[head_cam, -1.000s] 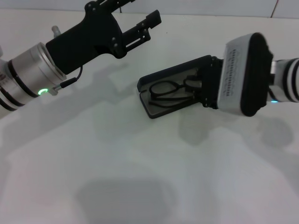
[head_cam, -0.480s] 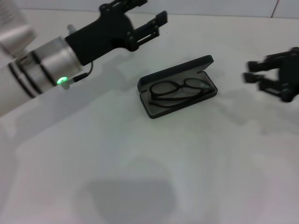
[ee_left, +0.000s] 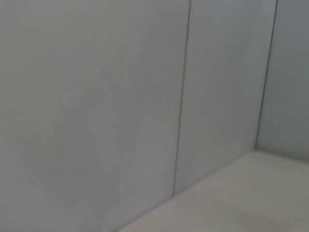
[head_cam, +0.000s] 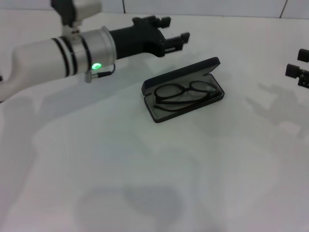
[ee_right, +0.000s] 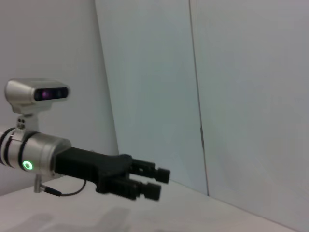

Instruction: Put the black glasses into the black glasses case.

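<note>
The black glasses case [head_cam: 179, 73] lies open on the white table, its lid tilted up toward the far side. The black glasses [head_cam: 186, 90] lie inside it on the grey lining, one temple arm stretched along the near rim. My left gripper [head_cam: 175, 29] is open and empty, held above the table just behind and left of the case. It also shows in the right wrist view [ee_right: 157, 182]. My right gripper [head_cam: 300, 64] is open and empty at the far right edge, well apart from the case.
The white table [head_cam: 145, 169] stretches in front of the case. A panelled wall [ee_left: 145, 96] stands behind the table. My left forearm [head_cam: 58, 53] reaches across the far left of the table.
My right gripper has pulled away from the case to the far right edge, leaving the glasses in the case. My left arm has swung lower and further right.
</note>
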